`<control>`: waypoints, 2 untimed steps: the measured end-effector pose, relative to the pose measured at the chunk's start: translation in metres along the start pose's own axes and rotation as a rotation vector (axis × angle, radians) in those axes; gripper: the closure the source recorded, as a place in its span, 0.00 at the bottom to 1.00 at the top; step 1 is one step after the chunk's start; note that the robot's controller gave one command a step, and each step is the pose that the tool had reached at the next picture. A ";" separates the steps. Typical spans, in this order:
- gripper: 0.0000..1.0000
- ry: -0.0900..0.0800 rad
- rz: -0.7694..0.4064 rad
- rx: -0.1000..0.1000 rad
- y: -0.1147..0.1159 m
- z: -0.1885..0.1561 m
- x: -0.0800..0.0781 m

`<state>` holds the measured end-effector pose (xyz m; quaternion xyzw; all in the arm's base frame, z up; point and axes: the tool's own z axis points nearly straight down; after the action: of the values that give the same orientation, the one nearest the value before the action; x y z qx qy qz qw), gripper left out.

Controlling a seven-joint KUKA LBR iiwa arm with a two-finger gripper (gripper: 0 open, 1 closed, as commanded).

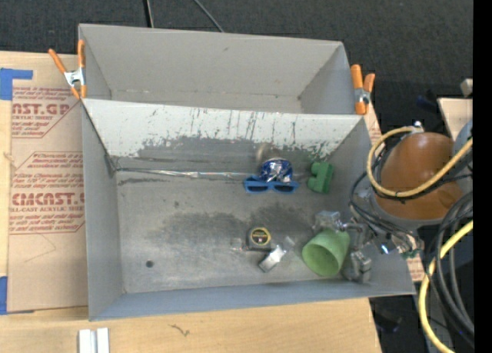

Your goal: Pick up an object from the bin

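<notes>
Camera view: my jaws sit by the green cup (323, 253) at five o'clock; spread or pressed, I cannot tell.

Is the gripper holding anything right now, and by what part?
Cannot tell: the gripper is right at the green cup, by its narrow end, but no clear hold shows.

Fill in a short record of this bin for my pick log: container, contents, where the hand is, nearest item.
container: grey metal bin
back of floor: blue glasses-like toy, with a green block to its right
front of floor: round yellow-and-black thing, silver piece, green cup lying on its side
robot: hand low at the right front corner
nearest item: the green cup, right beside the hand
grasp: cannot tell whether the cup is held
</notes>
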<state>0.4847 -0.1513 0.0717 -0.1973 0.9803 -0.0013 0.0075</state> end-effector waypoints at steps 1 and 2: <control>1.00 0.011 0.001 -0.005 0.001 0.002 0.003; 1.00 0.013 0.001 -0.006 0.002 -0.006 0.002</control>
<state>0.4818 -0.1506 0.0781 -0.1970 0.9804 0.0003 0.0007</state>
